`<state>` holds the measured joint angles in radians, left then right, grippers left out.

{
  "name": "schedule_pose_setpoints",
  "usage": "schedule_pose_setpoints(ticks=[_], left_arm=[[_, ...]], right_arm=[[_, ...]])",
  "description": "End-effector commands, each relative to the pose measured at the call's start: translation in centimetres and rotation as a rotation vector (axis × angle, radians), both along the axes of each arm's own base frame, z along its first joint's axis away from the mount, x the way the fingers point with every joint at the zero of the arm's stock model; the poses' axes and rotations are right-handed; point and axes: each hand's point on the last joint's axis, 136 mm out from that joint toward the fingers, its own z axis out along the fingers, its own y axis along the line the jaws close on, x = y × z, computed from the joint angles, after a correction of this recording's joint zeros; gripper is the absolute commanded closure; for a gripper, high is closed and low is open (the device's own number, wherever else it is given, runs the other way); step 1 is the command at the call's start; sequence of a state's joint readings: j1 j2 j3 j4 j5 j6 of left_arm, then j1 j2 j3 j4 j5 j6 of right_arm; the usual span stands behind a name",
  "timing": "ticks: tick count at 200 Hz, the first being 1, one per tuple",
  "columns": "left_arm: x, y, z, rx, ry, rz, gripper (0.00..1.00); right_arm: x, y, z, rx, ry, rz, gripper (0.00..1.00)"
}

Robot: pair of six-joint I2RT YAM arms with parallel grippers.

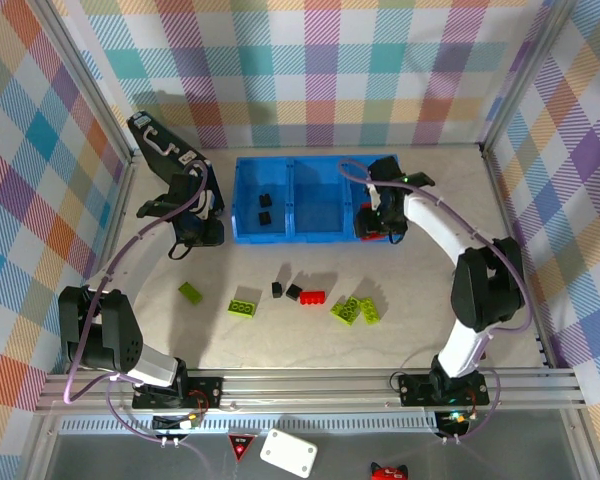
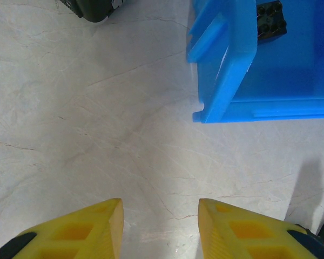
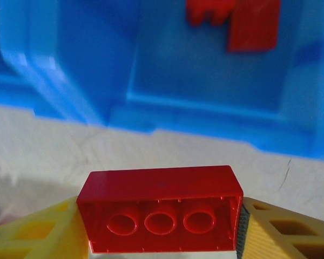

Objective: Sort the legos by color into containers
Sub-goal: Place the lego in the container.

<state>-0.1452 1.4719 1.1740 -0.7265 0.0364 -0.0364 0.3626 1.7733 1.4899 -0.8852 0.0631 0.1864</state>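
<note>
The right tool [image 3: 161,229] clamps a red brick [image 3: 160,186] by its short ends, so the brick's long axis runs finger to finger, parallel to the near wall of the blue tray [image 3: 205,116]. The right-hand compartment, with red bricks [image 3: 243,24] inside, lies straight ahead past that wall, so a short forward reach should do. The left tool [image 2: 161,226] hangs released, nothing between its jaws, over bare surface [image 2: 97,118] beside the tray's left corner. The right arm is nearer.

red lego [image 3: 160,210] gripped beside blue containers [image 1: 280,238], loose legos [image 1: 312,297] nearby
</note>
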Motion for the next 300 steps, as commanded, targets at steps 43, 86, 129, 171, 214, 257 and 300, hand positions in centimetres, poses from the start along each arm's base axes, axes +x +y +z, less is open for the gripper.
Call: schedule_pose_setpoints(ticks=[43, 86, 129, 171, 214, 257, 300], left_arm=[[-0.3, 0.3, 0.5, -0.007, -0.014, 0.010, 0.59], [-0.2, 0.3, 0.4, -0.007, -0.014, 0.009, 0.59], [-0.3, 0.3, 0.2, -0.008, -0.009, 0.011, 0.59], [-0.2, 0.2, 0.0, -0.010, -0.001, 0.011, 0.59], [-0.2, 0.2, -0.2, -0.011, 0.001, 0.011, 0.59], [-0.3, 0.2, -0.1, -0.012, 0.001, 0.010, 0.59], [-0.3, 0.1, -0.3, -0.016, 0.007, 0.009, 0.59]], right_arm=[[6.5, 0.0, 0.5, 0.028, -0.023, -0.107, 0.38], [10.4, -0.7, 0.3, 0.039, -0.038, -0.158, 0.38], [13.6, -1.2, -0.8, 0.047, -0.041, -0.184, 0.38], [15.5, -1.1, -2.6, 0.049, -0.027, -0.186, 0.39], [15.9, -0.7, -5.1, 0.051, 0.009, -0.180, 0.39], [15.4, -0.8, -6.8, 0.038, 0.047, -0.181, 0.38], [14.8, -1.2, -7.1, 0.016, 0.060, -0.181, 0.33]])
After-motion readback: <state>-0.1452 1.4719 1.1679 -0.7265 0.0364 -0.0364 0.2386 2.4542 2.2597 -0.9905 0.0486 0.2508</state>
